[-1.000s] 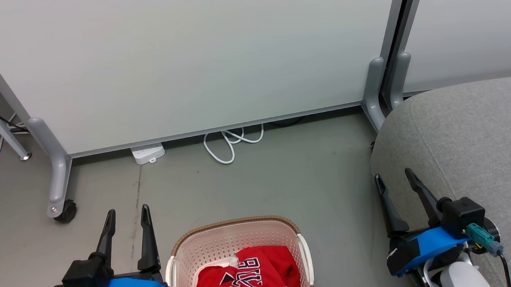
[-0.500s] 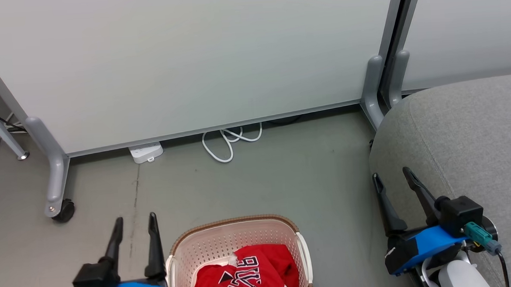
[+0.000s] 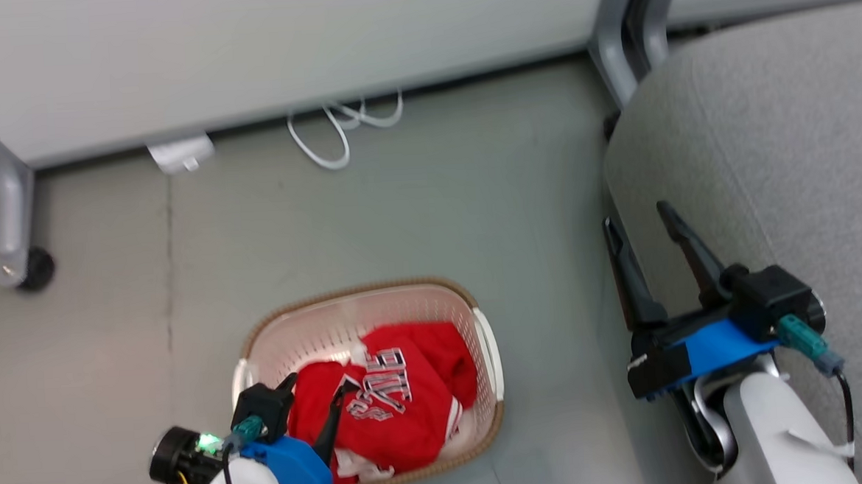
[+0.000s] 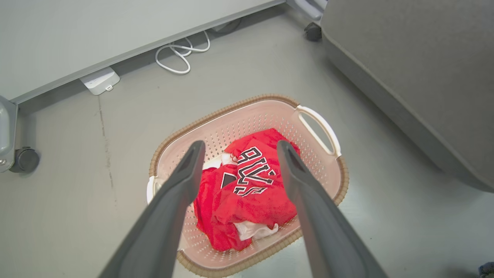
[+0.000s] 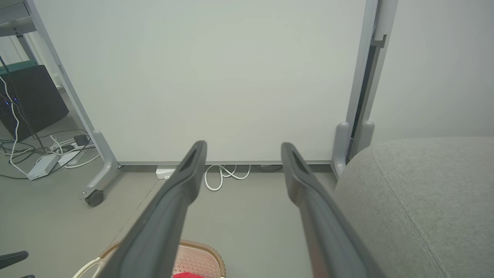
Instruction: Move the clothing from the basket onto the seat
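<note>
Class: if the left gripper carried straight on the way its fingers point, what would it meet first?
The left gripper would most likely meet the red jersey in the basket first, though depth is unclear.

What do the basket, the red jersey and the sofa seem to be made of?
Basket: probably moulded plastic, cream and smooth, with rows of punched holes; its brown rim looks woven, perhaps imitation. Jersey: soft cloth, matt, lying in folds, with printed or stitched letters. Sofa: grey woven upholstery, matt and slightly grainy.
</note>
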